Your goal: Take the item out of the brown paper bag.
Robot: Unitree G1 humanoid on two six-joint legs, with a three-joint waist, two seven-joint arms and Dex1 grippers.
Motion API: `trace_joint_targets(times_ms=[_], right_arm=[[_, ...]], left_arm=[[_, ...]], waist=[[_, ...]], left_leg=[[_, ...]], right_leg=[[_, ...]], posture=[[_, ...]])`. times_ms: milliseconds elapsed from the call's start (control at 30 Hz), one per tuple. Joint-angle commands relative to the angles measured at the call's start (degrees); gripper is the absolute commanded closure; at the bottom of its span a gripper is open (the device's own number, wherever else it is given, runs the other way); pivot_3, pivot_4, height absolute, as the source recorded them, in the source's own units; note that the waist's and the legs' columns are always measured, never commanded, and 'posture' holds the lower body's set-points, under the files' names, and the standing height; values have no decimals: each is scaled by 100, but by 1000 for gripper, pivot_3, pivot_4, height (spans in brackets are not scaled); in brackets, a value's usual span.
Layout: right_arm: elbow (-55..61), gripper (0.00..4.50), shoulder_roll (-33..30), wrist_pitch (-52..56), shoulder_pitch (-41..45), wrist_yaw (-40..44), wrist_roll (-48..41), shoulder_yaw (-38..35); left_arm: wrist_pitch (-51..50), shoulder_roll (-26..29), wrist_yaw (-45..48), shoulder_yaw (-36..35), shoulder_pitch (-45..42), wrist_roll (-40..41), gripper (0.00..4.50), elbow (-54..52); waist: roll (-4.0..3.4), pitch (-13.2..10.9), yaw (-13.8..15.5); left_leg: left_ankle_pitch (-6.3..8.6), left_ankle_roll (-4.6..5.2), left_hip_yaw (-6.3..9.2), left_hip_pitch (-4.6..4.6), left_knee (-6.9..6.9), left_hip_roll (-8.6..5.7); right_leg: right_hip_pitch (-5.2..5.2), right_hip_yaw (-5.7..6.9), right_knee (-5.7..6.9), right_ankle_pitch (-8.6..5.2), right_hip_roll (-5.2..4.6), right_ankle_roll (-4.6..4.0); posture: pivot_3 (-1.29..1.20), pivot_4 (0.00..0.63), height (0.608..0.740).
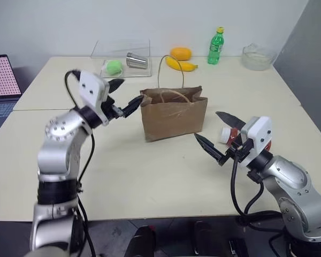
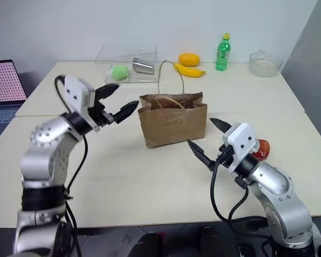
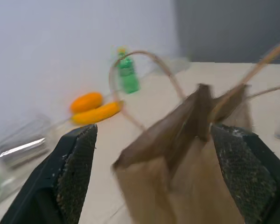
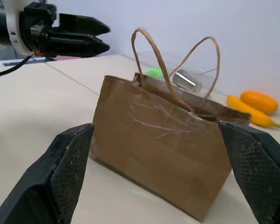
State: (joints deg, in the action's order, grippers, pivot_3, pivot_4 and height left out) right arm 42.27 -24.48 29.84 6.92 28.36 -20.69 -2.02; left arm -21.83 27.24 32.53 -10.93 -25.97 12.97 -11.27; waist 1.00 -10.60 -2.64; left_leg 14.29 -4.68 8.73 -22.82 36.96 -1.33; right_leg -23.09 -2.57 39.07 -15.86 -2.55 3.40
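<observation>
Brown paper bag [image 1: 174, 115] upright mid-table, mouth open upward, cord handles [image 1: 170, 72] arching across it; bare tabletop [image 1: 150, 176] in front and on both sides.

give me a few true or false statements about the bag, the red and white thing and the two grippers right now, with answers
1. The brown paper bag stands upright on the table. True.
2. The left gripper is clamped on a bag handle. False: its jaws are open beside the bag's left edge, holding nothing.
3. The red and white item is inside the bag. False: it lies on the table to the right of the bag, behind the right gripper.
4. The right gripper's jaws are open. True.
5. The green bottle lies on its side. False: it stands upright at the far edge of the table.
6. A banana lies beyond the bag. True.
</observation>
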Motion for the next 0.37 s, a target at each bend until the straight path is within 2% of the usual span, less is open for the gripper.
trace_joint_targets(times_ms=[33, 200, 367], right_arm=[[21, 0, 7, -643, -319, -145, 324, -180], [-630, 0, 493, -1784, -823, -557, 912, -67], [-1136, 0, 758, -2378, -920, -561, 1011, 0]], left_arm=[[25, -309, -817, -19, 922, -379, 451, -1098], [967, -1024, -1460, 248, 2268, -786, 451, -1480], [1660, -1454, -1670, 487, 2408, -869, 451, -985]], waist=[[0, 3, 18], [0, 6, 61], [-1, 7, 90]], left_leg=[[0, 0, -5, 3, -3, 0], [1, -1, -10, 10, -10, 3], [0, -1, -13, 23, -5, 2]], right_leg=[[0, -4, -2, 0, 0, 0], [0, -8, 0, 1, -1, -1], [16, -8, -3, 2, 0, -3]], posture=[[0, 150, 740], [0, 150, 740], [0, 150, 740]])
